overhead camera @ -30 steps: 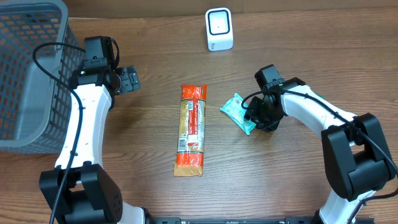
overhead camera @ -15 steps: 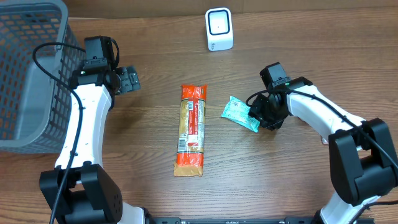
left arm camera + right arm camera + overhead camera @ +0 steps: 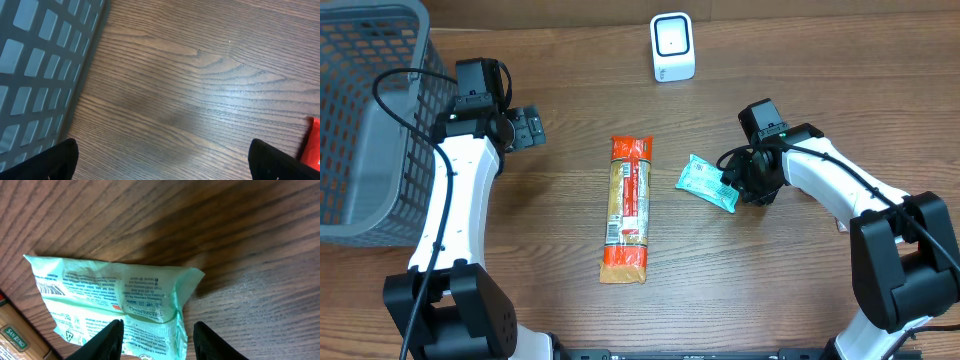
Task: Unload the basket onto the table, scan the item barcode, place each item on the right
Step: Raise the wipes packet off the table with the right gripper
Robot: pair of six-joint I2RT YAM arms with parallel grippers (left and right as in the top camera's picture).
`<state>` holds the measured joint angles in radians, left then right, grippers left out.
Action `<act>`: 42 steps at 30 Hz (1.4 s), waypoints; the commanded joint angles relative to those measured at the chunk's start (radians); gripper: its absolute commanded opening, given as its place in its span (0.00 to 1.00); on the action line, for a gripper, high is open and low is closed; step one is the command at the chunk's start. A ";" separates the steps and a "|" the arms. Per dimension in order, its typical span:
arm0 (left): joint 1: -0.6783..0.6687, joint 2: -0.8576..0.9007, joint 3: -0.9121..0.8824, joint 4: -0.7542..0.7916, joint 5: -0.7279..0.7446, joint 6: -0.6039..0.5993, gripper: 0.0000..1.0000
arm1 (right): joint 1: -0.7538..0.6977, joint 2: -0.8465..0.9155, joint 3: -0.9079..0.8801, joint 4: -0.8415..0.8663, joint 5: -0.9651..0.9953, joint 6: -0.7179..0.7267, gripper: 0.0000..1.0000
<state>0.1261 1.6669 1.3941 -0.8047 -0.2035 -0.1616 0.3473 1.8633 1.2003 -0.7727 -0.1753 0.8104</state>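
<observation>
A pale green wipes packet (image 3: 705, 183) lies right of centre, printed side up (image 3: 110, 292). My right gripper (image 3: 738, 185) is closing around its right end; in the right wrist view the jaws (image 3: 156, 340) straddle the buckled end of the film. A dark shadow lies on the wood beside the packet. The white barcode scanner (image 3: 672, 47) stands at the back of the table, facing up. An orange pasta pack (image 3: 626, 208) lies lengthwise in the middle. My left gripper (image 3: 525, 128) hangs open over bare wood (image 3: 162, 160) beside the basket, holding nothing.
A grey mesh basket (image 3: 360, 120) fills the back left corner, and its wall (image 3: 40, 65) shows just left of the left gripper. The pasta pack's red end (image 3: 314, 145) shows at the right edge of the left wrist view and its corner (image 3: 15, 335) beside the packet.
My right gripper has moved a little to the right, and the green packet has turned and shifted with it. The left arm has not moved.
</observation>
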 commanded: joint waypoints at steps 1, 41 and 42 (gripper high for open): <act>-0.002 0.001 0.016 0.000 -0.006 -0.003 1.00 | 0.003 -0.025 -0.010 0.014 0.024 -0.006 0.48; -0.002 0.001 0.016 0.000 -0.006 -0.003 1.00 | -0.084 -0.312 -0.019 0.056 -0.264 -0.589 0.04; -0.002 0.001 0.016 0.000 -0.006 -0.003 1.00 | -0.079 -0.345 -0.019 0.050 -0.276 -0.631 0.04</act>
<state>0.1261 1.6669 1.3941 -0.8047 -0.2035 -0.1616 0.2531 1.6379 1.1370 -0.7208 -0.3920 0.3511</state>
